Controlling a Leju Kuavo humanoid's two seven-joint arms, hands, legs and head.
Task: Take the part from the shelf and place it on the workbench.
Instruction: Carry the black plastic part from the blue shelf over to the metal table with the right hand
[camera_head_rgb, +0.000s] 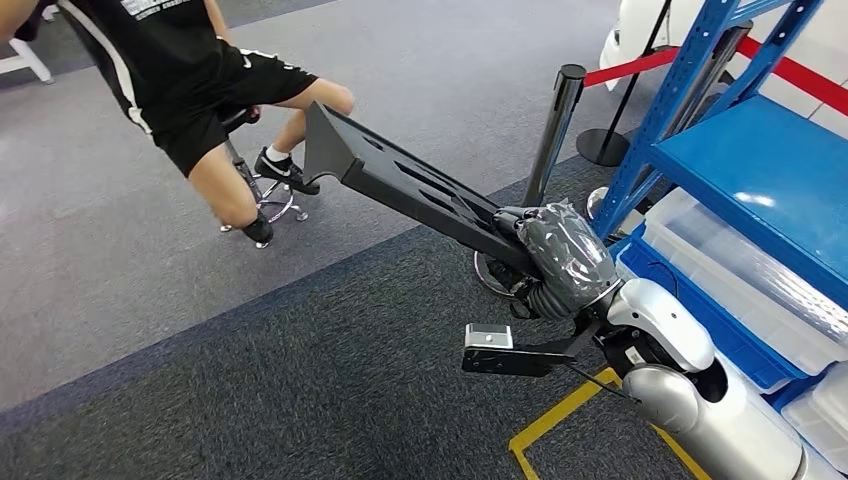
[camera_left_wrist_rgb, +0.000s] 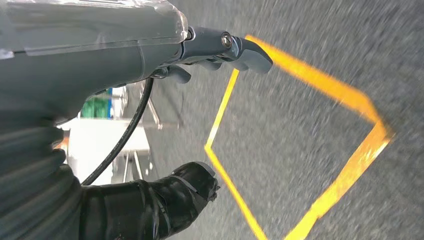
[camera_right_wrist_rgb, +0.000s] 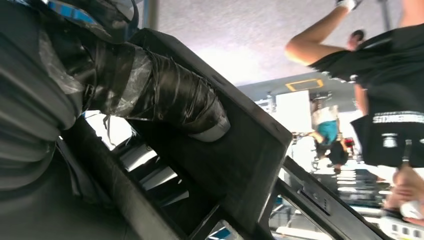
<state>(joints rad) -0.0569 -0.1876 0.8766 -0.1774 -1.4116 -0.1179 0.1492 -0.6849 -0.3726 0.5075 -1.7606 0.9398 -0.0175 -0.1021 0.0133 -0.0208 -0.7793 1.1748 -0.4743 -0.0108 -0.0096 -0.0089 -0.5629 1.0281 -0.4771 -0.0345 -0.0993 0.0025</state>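
Head view: right hand (camera_head_rgb: 555, 255) grips one end of the long black part (camera_head_rgb: 400, 180), which juts toward ten o'clock over grey carpet, blue shelf (camera_head_rgb: 740, 160) at two o'clock. Seated person (camera_head_rgb: 200, 80) at eleven. Left wrist view: left hand (camera_left_wrist_rgb: 150, 75) hangs over yellow floor tape (camera_left_wrist_rgb: 350, 100), fingers loosely apart, holding nothing.

Part (camera_head_rgb: 400, 180): long black plastic panel with slotted openings, one end flared. Held off the floor, slanting outward from the blue shelf (camera_head_rgb: 760, 160).
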